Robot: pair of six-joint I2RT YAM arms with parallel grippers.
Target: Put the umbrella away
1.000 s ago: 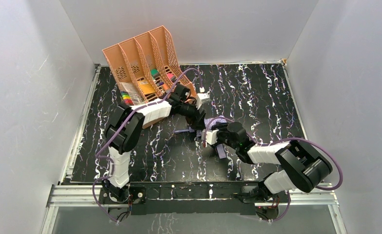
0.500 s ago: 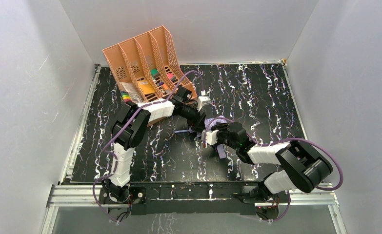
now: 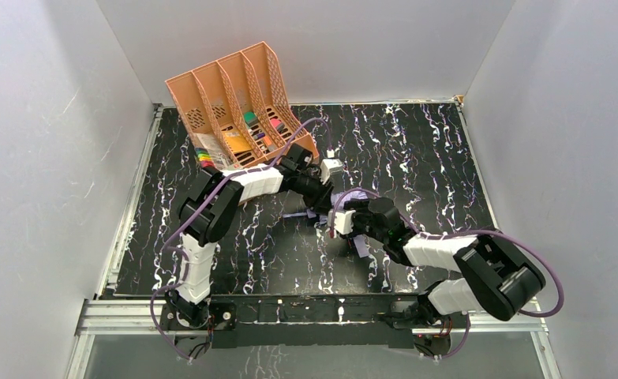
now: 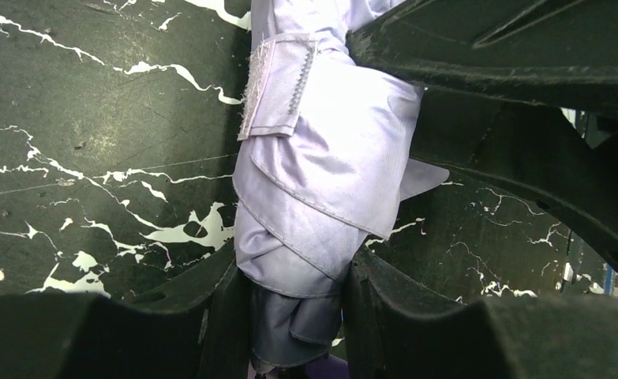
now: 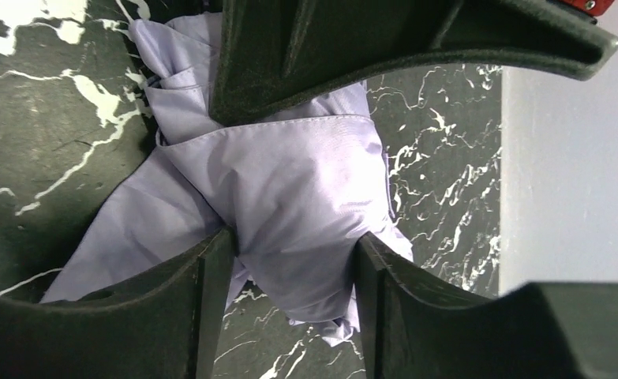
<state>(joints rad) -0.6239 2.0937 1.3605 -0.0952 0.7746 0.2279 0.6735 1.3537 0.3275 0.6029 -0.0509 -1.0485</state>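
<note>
Umbrella: crumpled lavender bundle on the table, lying between the jaws of both grippers.
Left gripper: jaws clenched on the fabric; folds bulge out ahead of them, a stitched strap tab farther ahead.
Right gripper: cloth fills the gap and touches both jaws; squeezed or loose, cannot tell.
Rack: peach, behind the left gripper, apart from its jaws.

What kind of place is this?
Most likely a robot lab booth: bare white walls box in a black marbled table, and two robot arms are bolted to a metal rail at its edge.
</note>
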